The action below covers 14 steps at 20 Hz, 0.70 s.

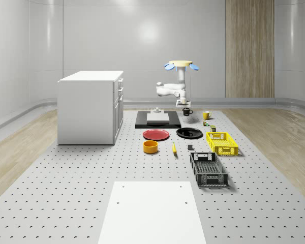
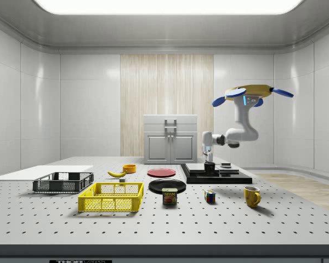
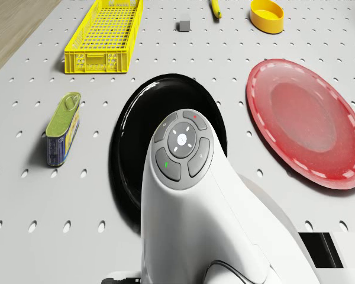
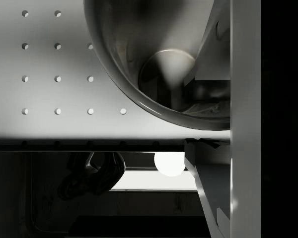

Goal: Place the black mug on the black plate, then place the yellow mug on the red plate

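While the drone (image 1: 181, 64) hovers above the table's (image 1: 91, 203) far end, its claw (image 1: 186, 108) is clamped on the black mug's (image 1: 186, 112) rim, beside the black slab (image 1: 142, 122) and beyond the black plate (image 1: 189, 133); the yellow mug (image 1: 206, 115) stands nearby

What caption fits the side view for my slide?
Drone hovers above the table; end effector at the black mug.

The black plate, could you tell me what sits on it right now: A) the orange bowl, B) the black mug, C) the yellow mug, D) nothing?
D: the black plate lies bare, while the black mug is farther back, under the gripper.
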Tool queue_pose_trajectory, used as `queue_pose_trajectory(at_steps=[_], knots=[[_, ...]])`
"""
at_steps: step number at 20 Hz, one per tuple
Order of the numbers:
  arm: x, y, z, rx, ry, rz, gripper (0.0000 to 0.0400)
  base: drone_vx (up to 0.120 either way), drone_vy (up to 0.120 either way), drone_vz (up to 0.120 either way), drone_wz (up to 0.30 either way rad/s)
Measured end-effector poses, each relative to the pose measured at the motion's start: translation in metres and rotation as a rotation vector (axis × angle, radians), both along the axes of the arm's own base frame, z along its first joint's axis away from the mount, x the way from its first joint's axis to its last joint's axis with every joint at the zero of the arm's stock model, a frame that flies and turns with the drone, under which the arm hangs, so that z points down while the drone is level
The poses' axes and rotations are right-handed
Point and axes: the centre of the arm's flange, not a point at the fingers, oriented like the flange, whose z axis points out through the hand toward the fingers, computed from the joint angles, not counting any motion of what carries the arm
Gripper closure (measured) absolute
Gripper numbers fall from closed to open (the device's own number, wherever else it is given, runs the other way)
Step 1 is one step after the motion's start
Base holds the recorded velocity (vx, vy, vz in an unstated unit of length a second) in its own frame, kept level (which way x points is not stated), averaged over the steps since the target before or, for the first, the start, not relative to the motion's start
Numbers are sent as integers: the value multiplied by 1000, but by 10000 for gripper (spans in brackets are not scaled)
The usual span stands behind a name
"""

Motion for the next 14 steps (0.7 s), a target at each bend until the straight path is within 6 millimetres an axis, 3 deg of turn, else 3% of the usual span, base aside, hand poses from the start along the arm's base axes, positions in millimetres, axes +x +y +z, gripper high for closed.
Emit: queue_pose_trajectory(at_steps=[14], knots=[[0, 0, 0, 0, 0, 0, 300, 120, 0, 0, 0]])
